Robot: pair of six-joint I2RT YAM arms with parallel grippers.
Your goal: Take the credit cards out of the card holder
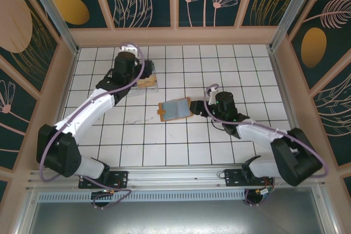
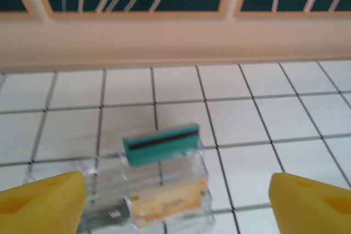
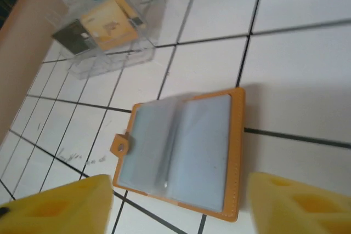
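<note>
**Right gripper spread over opened card holder**

Jaws apart, nothing gripped. Holder lies flat at mid-table, blue-grey sleeves up, orange border showing. Left gripper, likewise open and empty, hangs over clear tray at far left; teal card and tan card inside.

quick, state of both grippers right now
left gripper: open, holding nothing, over the clear tray.
right gripper: open, holding nothing, at the opened card holder.
</note>
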